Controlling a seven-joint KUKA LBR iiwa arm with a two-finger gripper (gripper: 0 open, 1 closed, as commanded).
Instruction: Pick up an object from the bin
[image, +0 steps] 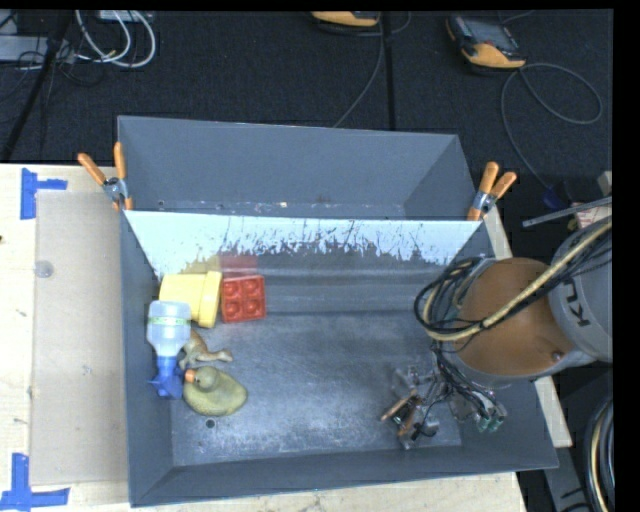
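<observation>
Overhead view of the grey metal bin (300, 190). The arm enters from the view's right, its wrist wrapped in an orange-brown cover (510, 320) with looped black cables (447, 300) beside it. The end effector (415, 412) sits low over bare bin floor near the bin's front right corner. Whether it is released or clenched cannot be told, as dark wiring and small parts crowd its tip.

All loose things lie well apart from the end effector, far to its left across the floor and against the bin's left wall. Farthest back from it is a yellow cup-like thing, with a red studded brick (243, 298) just beside the yellow thing on the side nearer the end effector. Forward of these lies a blue-and-white bottle-like toy (168, 335), hard against the left wall. A small tan figure (205, 352) lies just beside it. An olive-green duck-shaped toy (215, 392) is the thing most nearly level with the end effector, at about its depth in the bin.
</observation>
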